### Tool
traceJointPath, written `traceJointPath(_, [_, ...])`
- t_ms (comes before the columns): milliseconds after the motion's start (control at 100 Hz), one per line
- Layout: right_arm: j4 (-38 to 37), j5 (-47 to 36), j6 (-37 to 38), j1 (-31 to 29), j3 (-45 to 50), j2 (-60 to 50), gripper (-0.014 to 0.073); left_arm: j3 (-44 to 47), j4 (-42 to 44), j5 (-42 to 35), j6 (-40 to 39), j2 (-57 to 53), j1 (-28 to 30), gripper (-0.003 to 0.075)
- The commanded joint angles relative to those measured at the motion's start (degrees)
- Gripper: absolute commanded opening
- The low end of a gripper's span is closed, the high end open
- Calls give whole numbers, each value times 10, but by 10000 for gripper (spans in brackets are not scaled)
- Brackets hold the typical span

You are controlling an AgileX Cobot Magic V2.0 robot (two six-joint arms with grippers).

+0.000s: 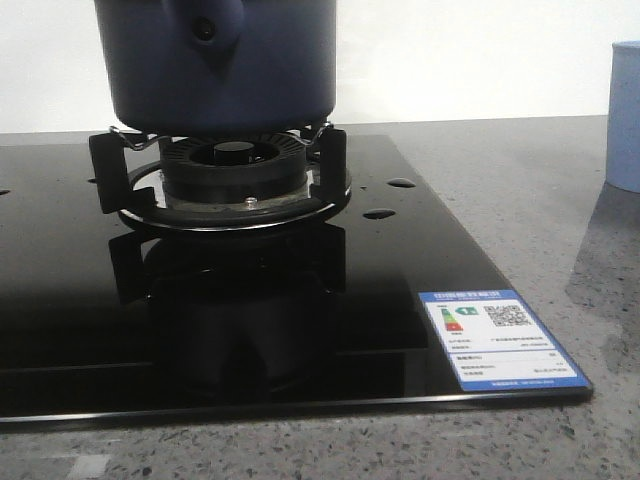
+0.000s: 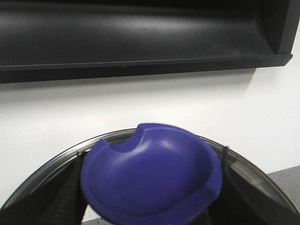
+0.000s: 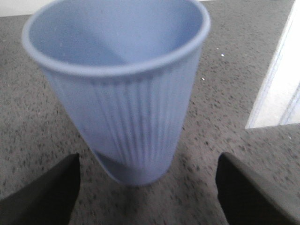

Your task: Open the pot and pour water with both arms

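the right end effector [image 3: 147, 187] stands wide open, its dark fingers [image 3: 42, 192] on either side of a pale-blue ribbed cup [image 3: 122, 93] on the speckled grey bench [image 3: 225, 93], not touching it. the left end effector [image 2: 150, 197] grips a glossy, dished blue knob [image 2: 150, 180] over a rounded glass lid [image 2: 56, 164]. farther off, the matte navy pot [image 1: 215, 60] sits on the burner's metal supports [image 1: 230, 175] atop a glossy black cooktop [image 1: 250, 320].

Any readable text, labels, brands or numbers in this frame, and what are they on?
Energy label sticker on the black glass cooktop: blue header, QR code and printed rows, all too small and blurred to read.
Pot: no text.
Pale-blue ribbed cup: no text.
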Motion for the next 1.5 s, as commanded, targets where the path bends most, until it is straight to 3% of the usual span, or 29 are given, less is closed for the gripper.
traceJointPath(0, [-22, -56, 16, -1, -31, 5, 539, -21, 0, -57, -4, -15, 3, 386])
traceJointPath(270, [-62, -83, 17, -1, -74, 57, 539, -21, 0, -57, -4, -15, 3, 386])
traceJointPath(850, [-72, -181, 18, -1, -100, 155, 535, -21, 0, -58, -4, -15, 3, 386])
traceJointPath(940, [-72, -186, 18, -1, -100, 155, 472, -21, 0, -58, -4, -15, 3, 386])
traceJointPath(1060, [-72, -186, 18, -1, -100, 155, 322, -21, 0, -58, -4, -15, 3, 386])
traceJointPath(1350, [-110, -138, 18, -1, -102, 61, 300, -21, 0, -58, -4, -15, 3, 386])
traceJointPath(1490, [-160, -38, 18, 19, -137, -5, 300, -21, 0, -58, -4, -15, 3, 386])
